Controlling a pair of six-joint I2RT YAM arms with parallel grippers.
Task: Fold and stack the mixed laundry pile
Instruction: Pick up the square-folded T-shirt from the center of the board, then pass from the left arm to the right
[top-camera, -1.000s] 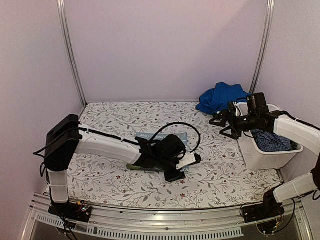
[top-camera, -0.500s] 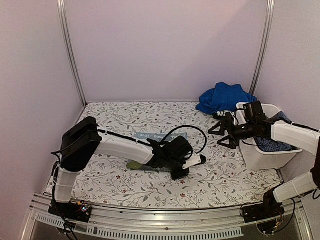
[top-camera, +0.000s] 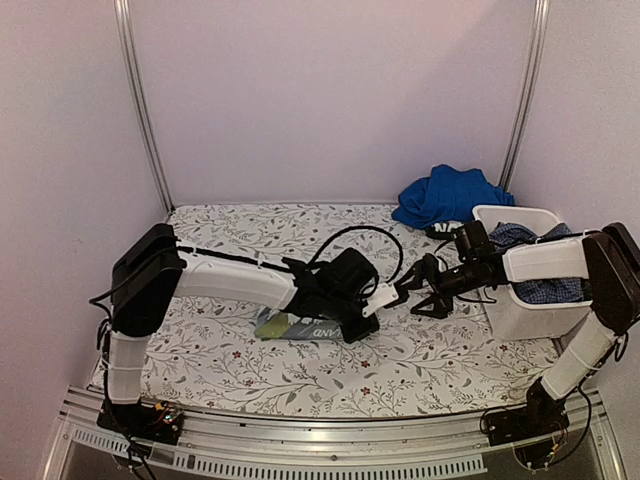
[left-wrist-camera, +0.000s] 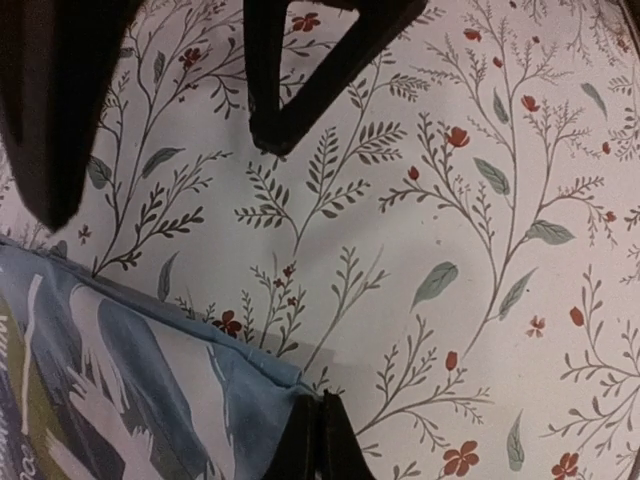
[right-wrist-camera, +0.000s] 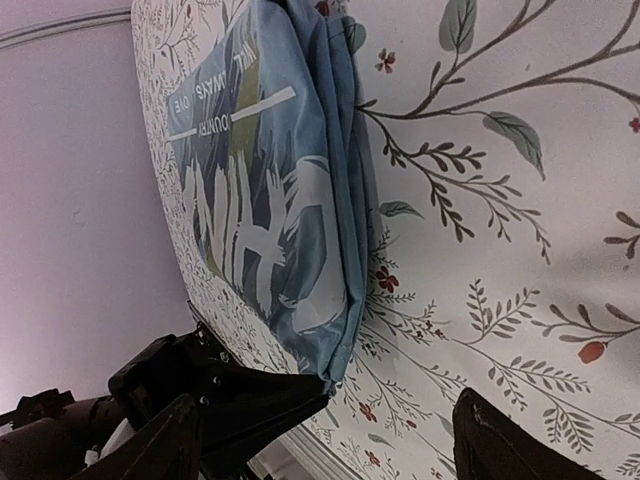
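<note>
Pinching tight, my left gripper (left-wrist-camera: 320, 440) has its two tips squeezed together on one corner of the pale blue garment (top-camera: 298, 325). That garment is folded flat, with white letters and a green and white picture on it. It lies on the flowery table cover (top-camera: 230, 235), near the middle and a bit toward the front edge. The corner I hold is on the right side, closest to my other arm.

My right gripper (top-camera: 418, 290) reaches in from the right, low over the cover, just beside my left one. Its fingers (right-wrist-camera: 500, 445) are spread wide apart, and there is nothing between them. From its own camera I see the folded garment straight ahead, with my left tips on the near corner.

The royal blue garment (top-camera: 447, 195) sits in a bunched heap at the back right of the cover, by the wall. The white tub (top-camera: 520, 315) stands at the right edge. A dark blue check garment (top-camera: 548, 288) lies crumpled inside it.
</note>
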